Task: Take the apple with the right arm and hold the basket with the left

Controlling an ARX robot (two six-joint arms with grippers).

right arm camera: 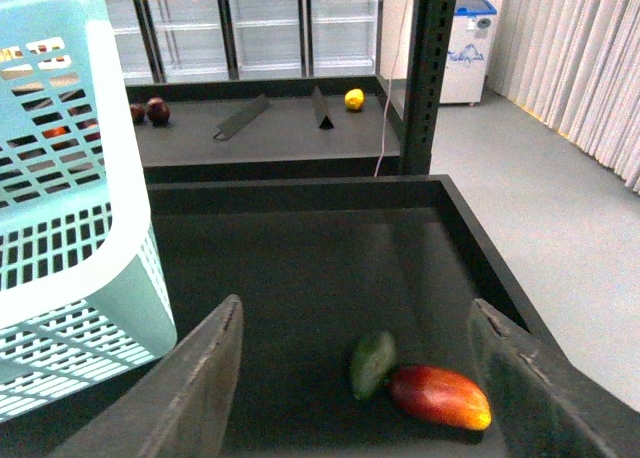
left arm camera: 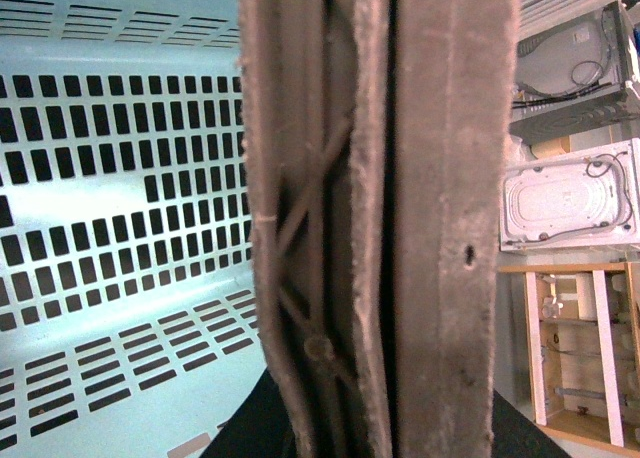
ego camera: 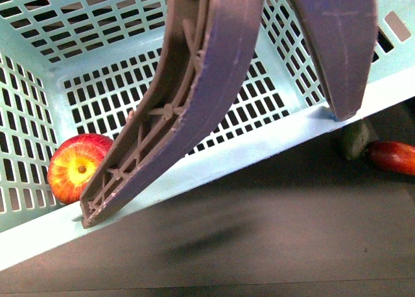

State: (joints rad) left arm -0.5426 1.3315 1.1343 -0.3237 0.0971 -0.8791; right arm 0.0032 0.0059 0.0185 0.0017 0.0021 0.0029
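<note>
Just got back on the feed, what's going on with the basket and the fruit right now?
The round red apple with a yellow patch lies inside the large turquoise slotted plastic basket, in a corner. Its brown ribbed handles stand raised, apparently clamped in the left claw. The right claw hangs open and empty over the dark tray, near an elongated dark-red fruit and a small green fruit outside the basket.

A dark, matte surface [right arm camera: 290, 268] with low raised walls. Toward its right side lie a small green fruit [right arm camera: 373, 363] and an elongated dark-red fruit [right arm camera: 440, 396], just beside each other. A light turquoise basket [right arm camera: 70, 228] is at its left; its underside is hidden.
</note>
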